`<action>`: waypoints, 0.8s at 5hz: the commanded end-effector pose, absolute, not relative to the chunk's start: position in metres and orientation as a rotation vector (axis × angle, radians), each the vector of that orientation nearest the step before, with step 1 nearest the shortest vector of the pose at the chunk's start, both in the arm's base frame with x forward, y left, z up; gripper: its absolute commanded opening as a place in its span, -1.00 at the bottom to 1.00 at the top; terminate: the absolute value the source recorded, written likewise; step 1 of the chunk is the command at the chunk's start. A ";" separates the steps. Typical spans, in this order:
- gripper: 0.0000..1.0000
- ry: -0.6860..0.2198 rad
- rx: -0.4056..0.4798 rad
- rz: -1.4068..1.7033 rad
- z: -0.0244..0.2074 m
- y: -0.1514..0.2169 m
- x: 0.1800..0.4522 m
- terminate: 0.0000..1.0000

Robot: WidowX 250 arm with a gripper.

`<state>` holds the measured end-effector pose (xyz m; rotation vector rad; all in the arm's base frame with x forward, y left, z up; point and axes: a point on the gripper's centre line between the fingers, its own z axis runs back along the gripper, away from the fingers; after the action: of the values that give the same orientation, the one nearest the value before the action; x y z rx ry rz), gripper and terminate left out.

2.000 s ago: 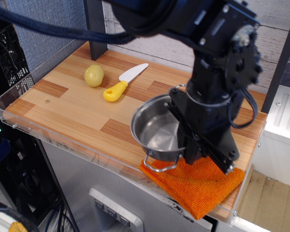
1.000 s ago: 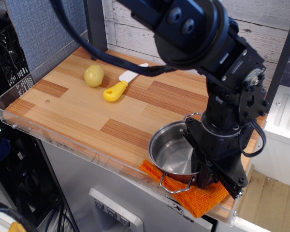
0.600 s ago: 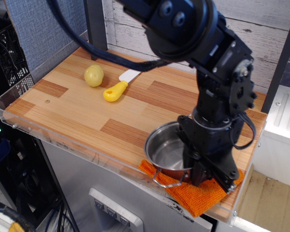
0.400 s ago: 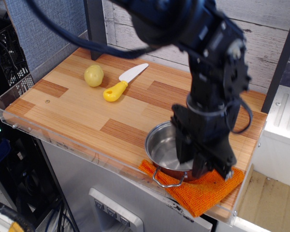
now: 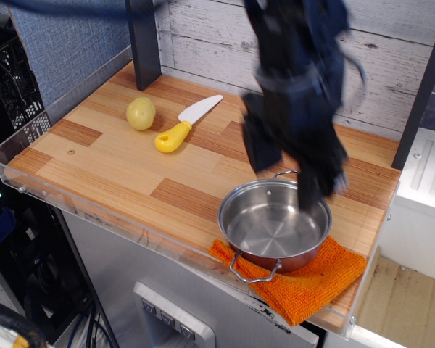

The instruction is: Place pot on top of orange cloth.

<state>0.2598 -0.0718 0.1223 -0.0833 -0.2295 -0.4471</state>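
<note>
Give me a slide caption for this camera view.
Shiny steel pot resting on folded orange cloth, blurred gripper above its rim.

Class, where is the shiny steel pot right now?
The shiny round steel pot sits on the folded orange cloth at the table's front right corner, below the blurred gripper.

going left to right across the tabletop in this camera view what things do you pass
Potato → yellow-handled knife → pot, which sits on the orange cloth at the near right corner. The blurred gripper hangs above the pot's right side.

No legible text or labels.
</note>
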 end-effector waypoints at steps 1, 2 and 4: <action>1.00 -0.329 0.017 -0.083 0.192 0.019 0.261 -1.00; 1.00 -0.323 0.026 -0.046 0.202 0.033 0.273 -1.00; 1.00 -0.303 0.021 -0.008 0.207 0.043 0.280 -1.00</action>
<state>0.2959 0.0409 0.1959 0.0138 -0.2650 -0.0110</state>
